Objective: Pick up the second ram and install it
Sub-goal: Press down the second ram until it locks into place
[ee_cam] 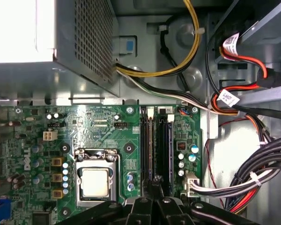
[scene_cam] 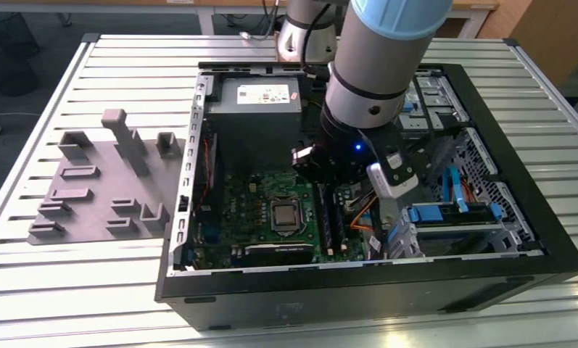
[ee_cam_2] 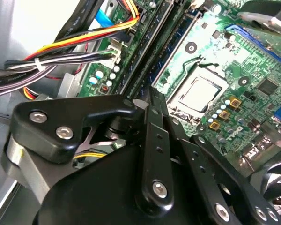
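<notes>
The second ram (ee_cam: 151,150) sat edge-up along one of the long black slots (ee_cam: 166,150), beside the CPU socket (ee_cam: 94,182) on the motherboard (ee_cam: 103,126). The gripper (ee_cam: 154,185) was right over the strip's middle with its jaws clenched together at the top edge. I'd guess that was to keep it square to the slot (couldn't tell if it was pinching or just pressing, or if the stick was fully seated). Cable bundles (ee_cam: 253,173) hung clear off to the side.

The claw's (ee_cam: 155,183) own black linkage is hiding the slots' (ee_cam: 155,145) near ends; the frame edge is cutting off the cable bundle (ee_cam: 267,164).
</notes>
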`<action>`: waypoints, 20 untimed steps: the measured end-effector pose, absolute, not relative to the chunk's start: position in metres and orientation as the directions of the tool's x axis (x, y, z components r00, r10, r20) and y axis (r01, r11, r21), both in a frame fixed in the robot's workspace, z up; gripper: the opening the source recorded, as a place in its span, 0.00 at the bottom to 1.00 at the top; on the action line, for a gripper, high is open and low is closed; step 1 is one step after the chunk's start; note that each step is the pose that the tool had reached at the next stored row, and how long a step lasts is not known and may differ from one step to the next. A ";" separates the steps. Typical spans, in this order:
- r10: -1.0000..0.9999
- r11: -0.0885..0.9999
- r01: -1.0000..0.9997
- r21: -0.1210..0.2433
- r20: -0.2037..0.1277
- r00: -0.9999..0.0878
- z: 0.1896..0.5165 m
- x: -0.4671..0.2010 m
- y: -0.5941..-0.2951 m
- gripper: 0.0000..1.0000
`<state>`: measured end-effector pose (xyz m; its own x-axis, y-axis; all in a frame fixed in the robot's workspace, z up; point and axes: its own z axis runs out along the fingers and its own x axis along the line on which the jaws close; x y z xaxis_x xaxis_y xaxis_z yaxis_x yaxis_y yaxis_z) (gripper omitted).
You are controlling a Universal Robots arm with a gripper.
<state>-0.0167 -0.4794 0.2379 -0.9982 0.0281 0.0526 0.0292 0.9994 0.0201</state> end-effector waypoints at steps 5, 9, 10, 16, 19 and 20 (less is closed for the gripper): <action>0.028 0.999 0.029 0.020 0.052 -0.998 0.232 -0.017 -0.479 0.11; 0.028 0.999 0.029 0.020 0.052 -0.998 0.227 -0.017 -0.479 0.11; 0.028 0.999 0.029 0.020 0.053 -0.998 0.226 -0.017 -0.479 0.11; 0.028 0.999 0.029 0.020 0.052 -0.998 0.222 -0.017 -0.479 0.11; 0.028 0.999 0.029 0.019 0.053 -0.998 0.220 -0.017 -0.480 0.11; 0.028 0.999 0.029 0.019 0.053 -0.998 0.219 -0.017 -0.480 0.11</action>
<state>-0.0167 -0.4796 0.2192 -0.9982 0.0283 0.0528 0.0293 0.9994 0.0191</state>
